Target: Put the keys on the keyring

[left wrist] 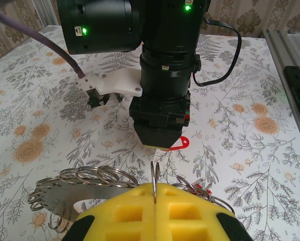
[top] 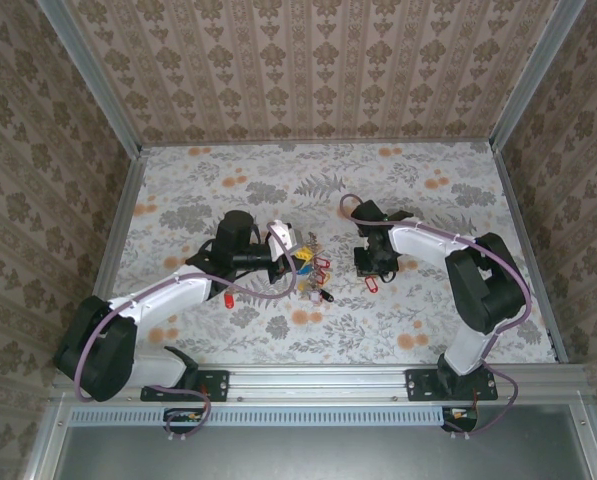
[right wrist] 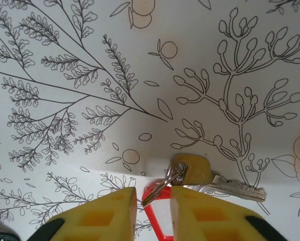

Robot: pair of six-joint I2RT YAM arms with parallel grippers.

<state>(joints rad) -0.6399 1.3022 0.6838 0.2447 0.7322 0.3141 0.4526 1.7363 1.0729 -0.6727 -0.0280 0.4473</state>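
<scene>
Grey toothed flat metal keyring (left wrist: 89, 194) w/ wire loops, left gripper (left wrist: 155, 187) clamped on one loop. Near it, right gripper (right wrist: 153, 192) on floral cloth (right wrist: 64, 60): pads slightly apart round yellow-headed key (right wrist: 192, 169) ring, red plastic tag (right wrist: 156, 222) alongside. Can't tell if gripped.

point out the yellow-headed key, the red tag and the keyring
yellow-headed key (right wrist: 194, 169): right wrist view, on its yellow plastic head
red tag (right wrist: 152, 221): right wrist view, on its red left edge
keyring (left wrist: 74, 193): left wrist view, on its flat grey band
</scene>
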